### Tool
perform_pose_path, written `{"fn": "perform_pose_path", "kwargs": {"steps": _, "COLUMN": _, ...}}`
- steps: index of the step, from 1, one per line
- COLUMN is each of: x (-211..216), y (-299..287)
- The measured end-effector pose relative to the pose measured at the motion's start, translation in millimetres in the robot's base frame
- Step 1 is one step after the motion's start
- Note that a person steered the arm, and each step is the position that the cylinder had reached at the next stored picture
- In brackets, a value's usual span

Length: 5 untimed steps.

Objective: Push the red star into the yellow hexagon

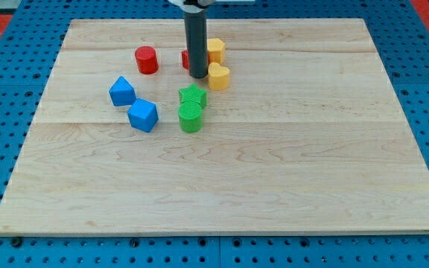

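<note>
My tip (198, 76) rests on the wooden board at the view's top centre. The red star (186, 59) is mostly hidden behind the rod, only its left edge showing. The yellow hexagon (215, 50) sits just right of the rod, next to the red star. A yellow heart-shaped block (219, 76) lies directly right of my tip, close to it.
A red cylinder (147, 59) lies to the left of the rod. Two blue blocks (122, 91) (143, 115) lie lower left. A green star (192, 96) and a green cylinder (191, 117) sit just below my tip. The wooden board (274, 186) is framed by blue pegboard.
</note>
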State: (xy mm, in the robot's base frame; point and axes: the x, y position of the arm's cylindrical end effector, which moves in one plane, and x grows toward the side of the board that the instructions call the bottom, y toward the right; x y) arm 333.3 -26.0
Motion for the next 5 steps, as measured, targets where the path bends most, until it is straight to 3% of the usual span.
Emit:
{"fn": "perform_pose_path", "kwargs": {"steps": 2, "x": -27.1, "y": -77.6}}
{"fn": "perform_pose_path", "kwargs": {"steps": 3, "x": -36.8, "y": -68.8}}
{"fn": "perform_pose_path", "kwargs": {"steps": 5, "x": -36.1, "y": 21.2}}
